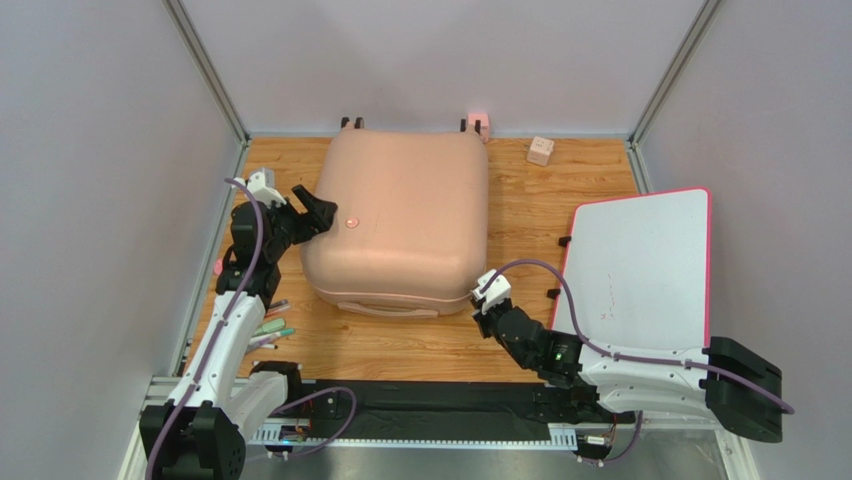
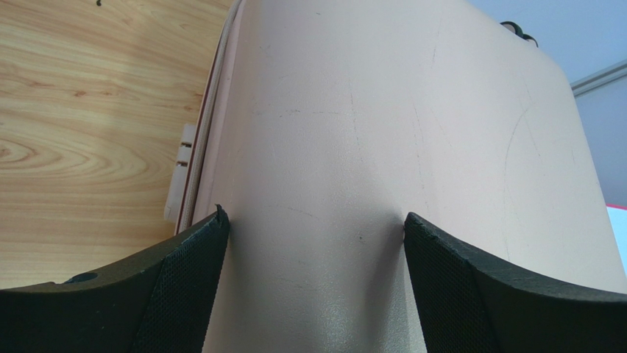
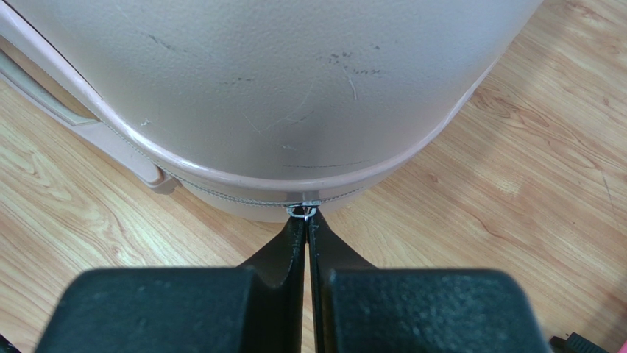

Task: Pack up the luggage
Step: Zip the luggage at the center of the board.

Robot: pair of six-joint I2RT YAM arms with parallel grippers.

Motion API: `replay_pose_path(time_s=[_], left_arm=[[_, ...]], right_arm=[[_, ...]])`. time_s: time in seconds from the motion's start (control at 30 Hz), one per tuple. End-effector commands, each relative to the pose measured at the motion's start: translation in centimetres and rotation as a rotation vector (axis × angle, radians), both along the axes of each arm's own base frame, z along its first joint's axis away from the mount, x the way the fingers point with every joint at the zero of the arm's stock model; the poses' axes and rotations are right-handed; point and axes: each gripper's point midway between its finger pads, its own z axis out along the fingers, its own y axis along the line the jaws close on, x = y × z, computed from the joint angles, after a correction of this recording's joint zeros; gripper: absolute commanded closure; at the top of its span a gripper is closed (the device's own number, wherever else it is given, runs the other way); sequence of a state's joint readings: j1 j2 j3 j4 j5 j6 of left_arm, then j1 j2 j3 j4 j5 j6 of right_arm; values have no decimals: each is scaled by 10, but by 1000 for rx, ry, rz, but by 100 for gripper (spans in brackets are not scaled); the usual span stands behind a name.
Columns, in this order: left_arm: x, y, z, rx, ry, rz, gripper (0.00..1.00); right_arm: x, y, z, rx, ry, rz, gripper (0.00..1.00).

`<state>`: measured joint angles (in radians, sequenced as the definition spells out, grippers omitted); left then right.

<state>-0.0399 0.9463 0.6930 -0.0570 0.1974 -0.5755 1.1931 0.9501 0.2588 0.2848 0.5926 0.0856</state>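
Fingers (image 3: pixel 287 246) of the right gripper (image 3: pixel 305 220) are pressing flat together, their tips pinching a small silver metal zipper pull (image 3: pixel 303 211) that is sitting on the zip seam directly ahead of them. That seam is running around the rounded near corner of the pale pink hard-shell suitcase (image 3: pixel 294 88), which is lying closed and flat on the light wooden tabletop (image 3: pixel 515 191). It is filling the space beyond these fingertips, with its pink moulded carry handle (image 3: pixel 73 121) stretching off to their left. Off to the right of this gripper, a flat white board with a pink rim (image 1: pixel 640 270) is lying on the same tabletop, apart from the suitcase. Further out, the black mesh-faced fingers (image 2: pixel 184 279) of the left gripper (image 2: pixel 314 220) are standing wide apart, holding nothing. The smooth shell is swelling up between them, and whether their tips are touching it cannot be told. A small round emblem (image 1: pixel 351 222) is showing on the lid just beyond these fingers. Past both pairs of fingers, at the suitcase's far edge, black caster wheels (image 1: pixel 351 122) are sticking out toward the back wall, and a small pale wooden cube (image 1: pixel 540 150) is sitting alone to their right.
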Motion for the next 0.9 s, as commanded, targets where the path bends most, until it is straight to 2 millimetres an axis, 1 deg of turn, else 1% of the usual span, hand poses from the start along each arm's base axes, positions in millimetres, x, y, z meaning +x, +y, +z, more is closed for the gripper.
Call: replay_pose_path(time_s=[0.0, 0.1, 0.27, 0.3, 0.37, 0.43, 0.7, 0.77, 0.8, 0.83, 0.87], left_arm=[[-48, -36, -68, -55, 291, -178, 9], [-47, -35, -65, -51, 281, -172, 9], [-47, -34, -65, -49, 278, -163, 9], [-47, -34, -64, -50, 277, -164, 9], [-47, -34, -65, -51, 277, -164, 9], [-47, -34, -65, -51, 276, -162, 9], [-46, -33, -63, -48, 269, -161, 9], [-46, -33, -63, -48, 269, -161, 9], [-46, -33, -62, -48, 267, -161, 9], [-46, -34, -62, -48, 267, -162, 9], [-46, -33, -62, -48, 267, -161, 9]], right_arm=[[-3, 27, 37, 178, -4, 48, 100], [-7, 30, 36, 188, 2, 51, 100], [-19, 42, 34, 180, 10, 75, 100], [-22, 46, 38, 188, 10, 87, 100], [-24, 50, 36, 179, 12, 88, 100], [-28, 55, 41, 189, 10, 97, 100], [-44, 75, 42, 171, 17, 135, 100], [-45, 79, 46, 175, 19, 129, 100], [-48, 83, 44, 167, 23, 136, 100], [-48, 87, 49, 175, 23, 135, 100], [-49, 90, 50, 178, 29, 138, 100]])
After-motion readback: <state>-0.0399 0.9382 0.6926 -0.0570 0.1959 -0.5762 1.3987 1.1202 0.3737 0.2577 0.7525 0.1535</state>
